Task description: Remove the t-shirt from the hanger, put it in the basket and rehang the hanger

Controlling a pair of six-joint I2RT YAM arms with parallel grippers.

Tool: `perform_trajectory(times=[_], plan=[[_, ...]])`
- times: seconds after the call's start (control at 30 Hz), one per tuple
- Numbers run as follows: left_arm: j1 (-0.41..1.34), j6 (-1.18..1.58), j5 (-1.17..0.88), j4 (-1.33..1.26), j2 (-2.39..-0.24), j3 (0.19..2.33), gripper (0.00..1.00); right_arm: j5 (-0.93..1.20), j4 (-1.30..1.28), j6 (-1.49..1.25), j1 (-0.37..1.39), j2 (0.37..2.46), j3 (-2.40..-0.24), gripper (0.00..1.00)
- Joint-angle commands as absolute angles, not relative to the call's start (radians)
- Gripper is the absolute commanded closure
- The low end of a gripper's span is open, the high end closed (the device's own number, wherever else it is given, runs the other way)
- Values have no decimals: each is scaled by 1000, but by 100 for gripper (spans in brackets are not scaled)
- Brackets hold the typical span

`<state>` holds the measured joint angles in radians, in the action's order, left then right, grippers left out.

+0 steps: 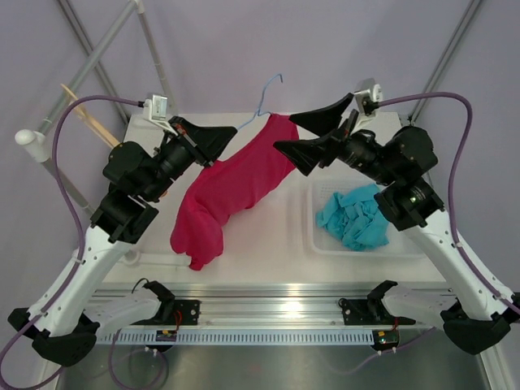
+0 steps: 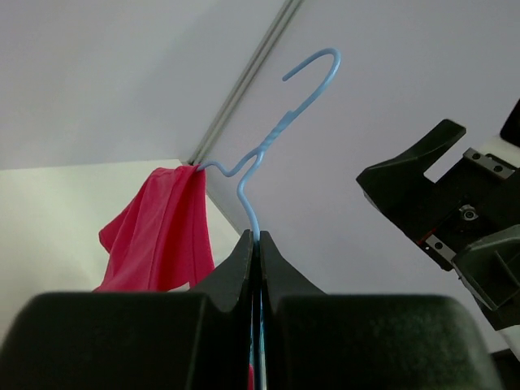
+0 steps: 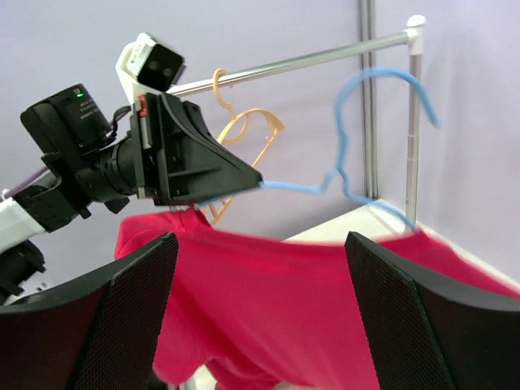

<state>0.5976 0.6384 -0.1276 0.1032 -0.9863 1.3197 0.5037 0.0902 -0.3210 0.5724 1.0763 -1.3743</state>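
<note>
We show the left gripper (image 2: pixel 258 237), its jaws pressed together and pinching the wire of a light-blue wire hanger (image 2: pixel 272 134) just below the twisted neck, hook uppermost. A magenta t-shirt (image 1: pixel 231 187) is draped on this hanger and trails diagonally toward the near left of the white surface (image 1: pixel 268 256). The right gripper (image 1: pixel 284 134) has its jaws spread wide at the garment's upper end; whether they touch the cloth we cannot tell. To the right, a clear tray (image 1: pixel 314 221) holds crumpled teal cloth (image 1: pixel 354 215).
</note>
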Motion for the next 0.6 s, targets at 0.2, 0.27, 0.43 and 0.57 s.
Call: perform_trajectory(times=[0.2, 0.27, 0.43, 0.57], plan=[[676, 617, -138, -37, -960, 1247, 100, 322, 170, -175, 661, 1253, -1468, 12], [681, 621, -143, -54, -948, 1215, 100, 304, 178, -166, 666, 1282, -1468, 14], [681, 637, -169, -87, -937, 1192, 100, 269, 198, -143, 678, 1315, -1460, 30], [686, 640, -172, -87, -928, 1187, 100, 238, 224, -147, 681, 1299, -1431, 63]])
